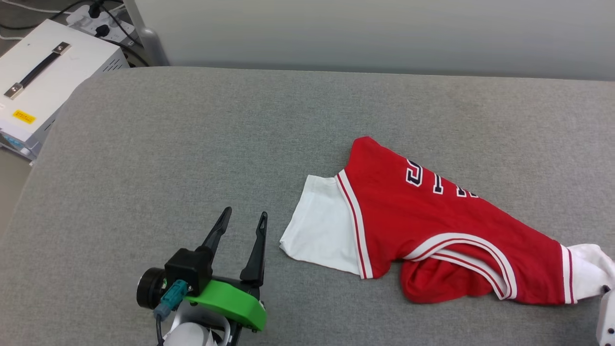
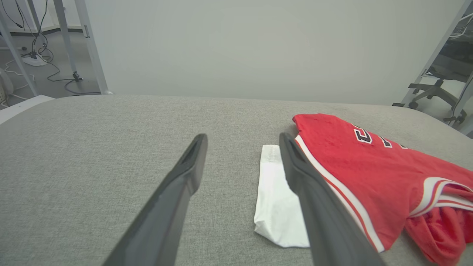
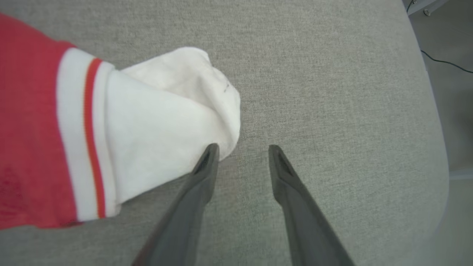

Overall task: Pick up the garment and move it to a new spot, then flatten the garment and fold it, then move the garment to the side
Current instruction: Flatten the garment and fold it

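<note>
The garment (image 1: 432, 226), a red jersey with white sleeves and striped trim, lies crumpled on the right half of the grey surface (image 1: 216, 144). Dark white-outlined letters run across its chest. My left gripper (image 1: 242, 217) hovers open just left of the flat white sleeve (image 2: 275, 207), holding nothing. In the right wrist view my right gripper (image 3: 242, 149) stands open beside the bunched white sleeve (image 3: 166, 122); its left finger tip touches the sleeve's edge, and nothing sits between the fingers. A pale bit of the right arm (image 1: 606, 322) shows at the lower right corner of the head view.
A white box with a black handle (image 1: 43, 81) stands on the floor off the surface's far left corner, with cables behind it. A pale wall runs along the far edge. The surface's right edge (image 3: 436, 122) lies close to my right gripper, with floor beyond.
</note>
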Motion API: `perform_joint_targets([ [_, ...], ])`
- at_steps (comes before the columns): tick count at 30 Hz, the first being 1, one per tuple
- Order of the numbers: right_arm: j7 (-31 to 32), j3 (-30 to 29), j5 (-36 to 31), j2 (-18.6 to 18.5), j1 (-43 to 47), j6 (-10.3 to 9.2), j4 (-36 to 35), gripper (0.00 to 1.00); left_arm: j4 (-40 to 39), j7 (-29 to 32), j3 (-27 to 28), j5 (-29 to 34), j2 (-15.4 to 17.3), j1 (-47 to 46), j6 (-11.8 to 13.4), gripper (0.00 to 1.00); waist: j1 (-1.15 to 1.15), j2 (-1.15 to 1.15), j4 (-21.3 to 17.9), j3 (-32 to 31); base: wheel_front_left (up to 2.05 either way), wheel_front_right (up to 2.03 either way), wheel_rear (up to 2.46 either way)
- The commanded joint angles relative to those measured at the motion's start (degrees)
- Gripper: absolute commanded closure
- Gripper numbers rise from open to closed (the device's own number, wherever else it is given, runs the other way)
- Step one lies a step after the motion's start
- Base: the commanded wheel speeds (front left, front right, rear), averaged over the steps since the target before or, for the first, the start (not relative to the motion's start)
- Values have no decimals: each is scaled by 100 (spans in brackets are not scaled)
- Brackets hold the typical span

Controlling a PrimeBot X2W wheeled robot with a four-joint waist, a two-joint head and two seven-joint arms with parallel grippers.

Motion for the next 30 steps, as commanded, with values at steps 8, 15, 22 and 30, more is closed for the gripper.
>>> perform_joint_targets([
  [8,-1296,-216,-6,370,-269,-9,-307,0,42,-33,74,27,30,-62,-17,0,0,66,-188,-124,0,0,0],
  [15,-2665,-138,319,903,-17,-9,-1012,0,-45,-33,116,-77,32,19,-17,0,0,66,-224,-167,0,0,0],
  [22,-3224,41,505,1051,42,-9,-1552,0,159,139,-141,-318,363,-198,-17,0,0,66,-361,-8,0,0,0],
  [30,-3378,124,605,1073,-11,-9,-1862,0,-38,2434,-799,-988,776,-937,2,0,0,66,-528,315,0,0,0],
])
